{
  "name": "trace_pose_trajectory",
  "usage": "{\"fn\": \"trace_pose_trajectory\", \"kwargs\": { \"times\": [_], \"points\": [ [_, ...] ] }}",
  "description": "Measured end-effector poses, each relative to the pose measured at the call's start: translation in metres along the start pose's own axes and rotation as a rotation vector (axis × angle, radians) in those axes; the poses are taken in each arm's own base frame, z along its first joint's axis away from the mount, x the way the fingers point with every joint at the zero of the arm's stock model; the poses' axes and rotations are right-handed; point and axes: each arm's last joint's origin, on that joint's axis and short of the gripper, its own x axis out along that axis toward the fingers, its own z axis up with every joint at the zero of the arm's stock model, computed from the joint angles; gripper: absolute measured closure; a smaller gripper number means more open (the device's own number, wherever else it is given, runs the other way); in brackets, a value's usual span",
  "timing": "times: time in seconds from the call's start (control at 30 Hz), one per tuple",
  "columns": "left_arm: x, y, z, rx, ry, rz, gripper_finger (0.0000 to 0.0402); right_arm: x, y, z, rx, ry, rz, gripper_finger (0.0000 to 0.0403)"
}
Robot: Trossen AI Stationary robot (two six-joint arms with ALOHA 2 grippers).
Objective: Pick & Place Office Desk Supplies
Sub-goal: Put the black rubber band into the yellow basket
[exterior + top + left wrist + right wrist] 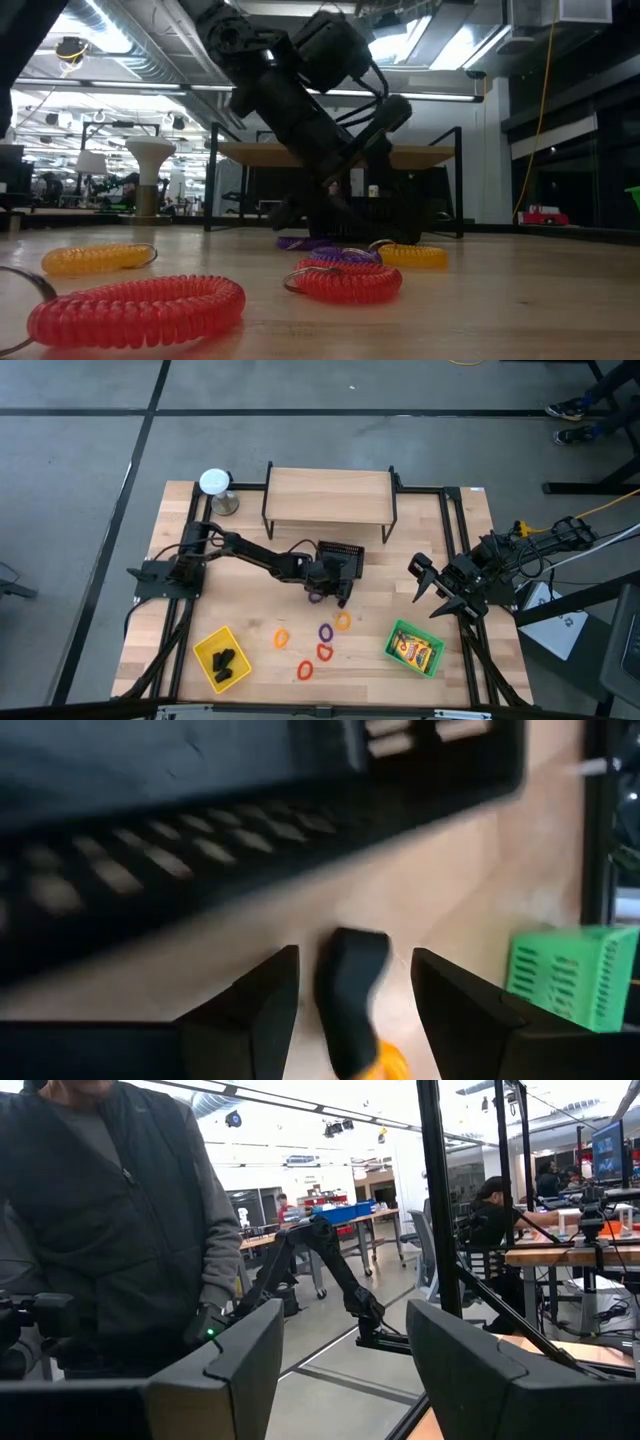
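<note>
My left gripper [343, 596] [355, 990] is low over the table beside the black mesh basket [340, 556], fingers open. A small black item [350, 995] stands between them with a gap on each side, next to an orange ring [387, 1060] [343, 621]. A purple ring [316, 597] lies beside the gripper. More coiled rings lie flat nearer the front: orange [282, 637], purple [326, 631], and two red ones [324, 651] [305, 670]. My right gripper [430, 585] [345, 1370] waits open at the table's right, raised.
A yellow tray [208, 645] at the near left holds black clips [226, 660]. A green tray [392, 637] at the near right holds a yellow crayon pack [416, 651]. A wooden shelf [330, 495] and a white-topped metal object [215, 483] stand at the far side. A person [110, 1230] stands beyond the table.
</note>
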Motion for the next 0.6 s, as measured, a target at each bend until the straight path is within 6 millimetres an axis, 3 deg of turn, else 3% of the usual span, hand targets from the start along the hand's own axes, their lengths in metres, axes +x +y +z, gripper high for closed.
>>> {"fn": "trace_pose_trajectory", "kwargs": {
  "times": [0.3, 0.6],
  "points": [
    [0.0094, 0.0044, 0.0009, -0.018, 0.065, -0.038, 0.023, 0.0, 0.0, 0.0, 0.001, 0.0, 0.0, 0.0189],
    [0.0084, -0.0009, -0.0013, 0.058, 0.087, -0.007, 0.0219, 0.0, -0.0002, -0.0007, 0.001, 0.007, -0.002, 0.0189]
  ]
}}
